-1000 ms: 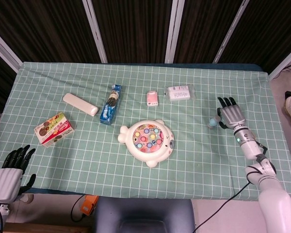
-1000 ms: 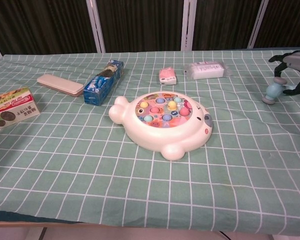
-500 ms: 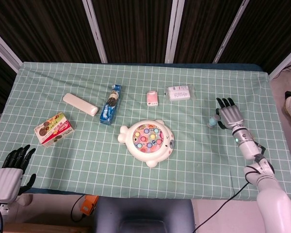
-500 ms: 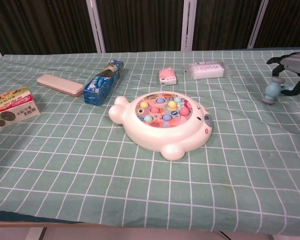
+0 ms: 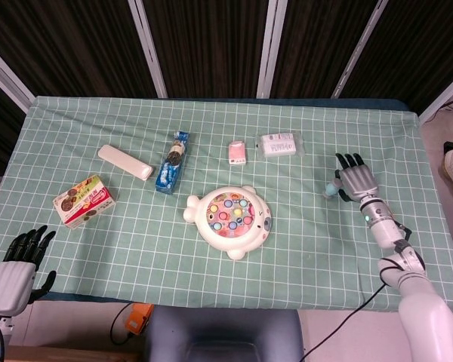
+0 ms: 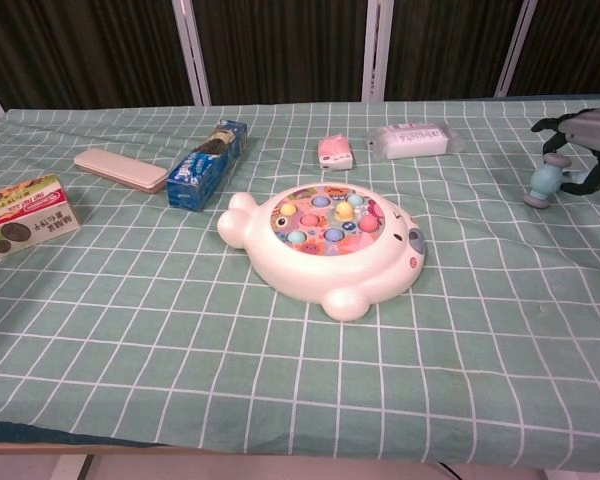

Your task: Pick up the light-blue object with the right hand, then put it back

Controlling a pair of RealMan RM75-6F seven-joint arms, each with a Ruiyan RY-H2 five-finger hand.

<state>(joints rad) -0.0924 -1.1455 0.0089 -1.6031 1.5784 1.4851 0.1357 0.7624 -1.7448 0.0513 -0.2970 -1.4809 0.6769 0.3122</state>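
Fingers of the right hand (image 5: 356,181) pointed toward twelve o'clock near the table's right edge, open beside a small light-blue dumbbell-shaped object (image 5: 331,188) at the hand's nine o'clock side. In the chest view the right hand (image 6: 586,140) was open beside the light-blue object (image 6: 544,184), its lower end on the green checked tablecloth (image 5: 317,249).

At roughly ten o'clock from that hand lay a clear packet with white contents (image 5: 279,145), and just beyond it, toward nine o'clock, a small pink and white packet (image 5: 238,152). Near the middle of the cloth, at about eight o'clock from the hand, sat a white whale-shaped toy with coloured round pieces on top (image 5: 230,219). Farther toward nine o'clock lay a blue biscuit packet (image 5: 173,162), then a cream oblong case (image 5: 124,162), and, toward the left edge, a small red and green box with a biscuit picture (image 5: 84,200).

At the far seven o'clock corner, off the table's front left edge, the left hand (image 5: 16,268) hung with dark fingers apart and pointing toward twelve o'clock, holding nothing.
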